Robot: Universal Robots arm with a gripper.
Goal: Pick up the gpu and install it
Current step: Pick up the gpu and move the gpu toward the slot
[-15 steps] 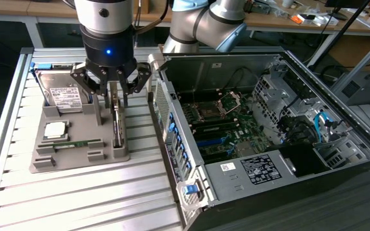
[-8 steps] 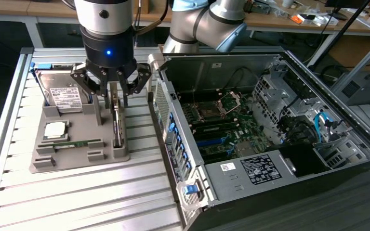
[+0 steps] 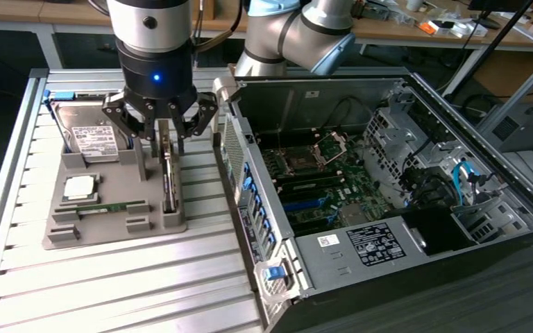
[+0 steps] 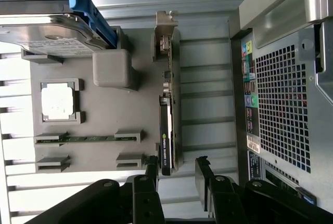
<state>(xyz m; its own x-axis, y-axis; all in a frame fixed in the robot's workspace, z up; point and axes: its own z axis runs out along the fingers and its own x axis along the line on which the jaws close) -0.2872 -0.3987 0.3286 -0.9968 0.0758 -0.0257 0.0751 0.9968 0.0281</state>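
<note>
gripper [image 3: 167,147]: black fingers spread, one on each side of the gpu | gpu [image 3: 169,184]: thin black card, upright on its edge in the grey plastic holder [image 3: 109,232], left-centre of the exterior view | around: silver hard drive with white label [image 3: 95,135] just beside it, on the exterior view's left; open black computer case [image 3: 387,173] near on the right | room: only a narrow strip of the slatted metal table [image 3: 109,291] between holder and case

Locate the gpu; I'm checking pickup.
The gpu stands on edge at the exterior view's right of the gray tray, beside the computer case, under the gripper.
</note>
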